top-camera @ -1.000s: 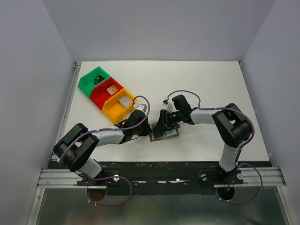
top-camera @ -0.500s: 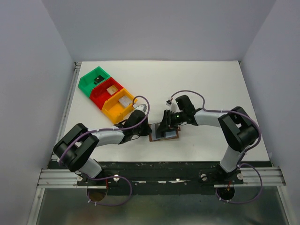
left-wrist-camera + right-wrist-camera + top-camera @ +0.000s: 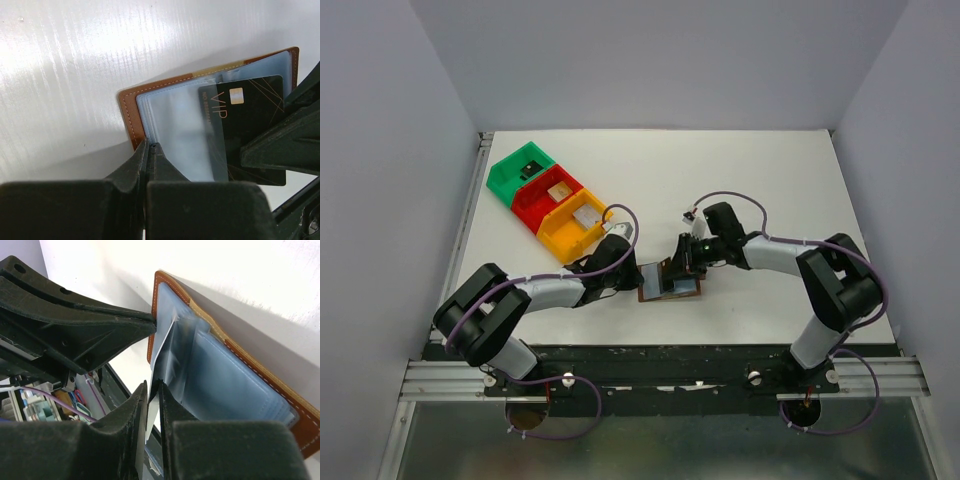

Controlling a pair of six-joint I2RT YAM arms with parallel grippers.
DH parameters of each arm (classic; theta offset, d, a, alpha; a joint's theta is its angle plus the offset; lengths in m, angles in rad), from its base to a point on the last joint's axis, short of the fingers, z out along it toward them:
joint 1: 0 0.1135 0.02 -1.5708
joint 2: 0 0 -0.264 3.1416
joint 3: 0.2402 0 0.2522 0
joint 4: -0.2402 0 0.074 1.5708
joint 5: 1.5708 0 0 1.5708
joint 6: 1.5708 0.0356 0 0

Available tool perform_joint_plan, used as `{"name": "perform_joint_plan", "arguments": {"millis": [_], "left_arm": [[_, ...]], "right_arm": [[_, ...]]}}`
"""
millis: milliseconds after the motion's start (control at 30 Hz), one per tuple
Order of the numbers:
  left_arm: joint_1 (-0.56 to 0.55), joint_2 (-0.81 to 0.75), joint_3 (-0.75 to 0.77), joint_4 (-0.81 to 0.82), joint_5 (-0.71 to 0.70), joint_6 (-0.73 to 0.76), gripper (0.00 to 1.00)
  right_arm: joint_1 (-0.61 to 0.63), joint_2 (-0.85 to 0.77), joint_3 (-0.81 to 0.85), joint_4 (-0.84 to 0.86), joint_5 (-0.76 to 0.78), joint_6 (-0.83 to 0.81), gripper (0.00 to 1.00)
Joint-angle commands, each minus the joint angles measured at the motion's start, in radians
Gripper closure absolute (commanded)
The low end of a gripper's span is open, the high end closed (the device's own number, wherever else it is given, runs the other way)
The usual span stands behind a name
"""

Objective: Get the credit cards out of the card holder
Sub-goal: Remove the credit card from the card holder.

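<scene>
With the left gripper [image 3: 149,145] clamped on the edge of the card holder [image 3: 127,115], the black card [image 3: 250,125] pointed into the closing fingers of the right gripper [image 3: 153,387].

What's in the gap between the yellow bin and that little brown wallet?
The left arm's end effector fills it, shut on the card holder; its purple cable loops by the yellow bin. The top view shows this.

**Bench Layout: Card Holder, Card and Bins**

The card holder [image 3: 686,287] lies open on the bench [image 3: 770,180], near the front edge, between the two arms. The left fingers [image 3: 131,170] pinch its left edge. One credit card [image 3: 250,125] protrudes from an inner pocket, between the closing right fingers [image 3: 127,425]. A row of three bins [image 3: 533,205] stands behind and to the left, well apart.
</scene>
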Motion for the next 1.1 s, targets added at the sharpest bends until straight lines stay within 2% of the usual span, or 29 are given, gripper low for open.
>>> {"name": "perform_joint_plan", "arguments": {"millis": [0,233,600,633,733,833,967,1067], "left_arm": [[-0.003,-0.007,-0.017,-0.101,-0.05,0.016,1.0],[-0.004,-0.044,-0.007,-0.121,-0.044,0.045,1.0],[-0.004,-0.082,0.018,-0.122,-0.009,0.066,1.0],[-0.006,-0.09,0.028,-0.121,-0.009,0.083,0.93],[-0.004,-0.114,0.074,-0.121,0.061,0.124,0.6],[-0.004,-0.154,0.111,-0.133,0.074,0.129,0.39],[-0.004,-0.221,0.154,-0.162,0.072,0.12,0.03],[-0.003,-0.29,0.161,-0.153,0.094,0.128,0.02]], "right_arm": [[-0.008,-0.035,-0.014,-0.012,0.028,-0.009,0.81],[-0.027,-0.07,-0.022,-0.118,0.111,-0.05,0.95],[-0.051,-0.198,-0.026,-0.268,0.239,-0.144,0.99],[-0.051,-0.226,-0.025,-0.285,0.248,-0.156,0.99],[-0.05,-0.294,-0.012,-0.331,0.279,-0.185,1.0],[-0.051,-0.36,0.003,-0.379,0.309,-0.213,1.0],[-0.05,-0.455,0.012,-0.417,0.315,-0.257,1.0],[-0.047,-0.496,0.037,-0.448,0.248,-0.315,1.0]]}}
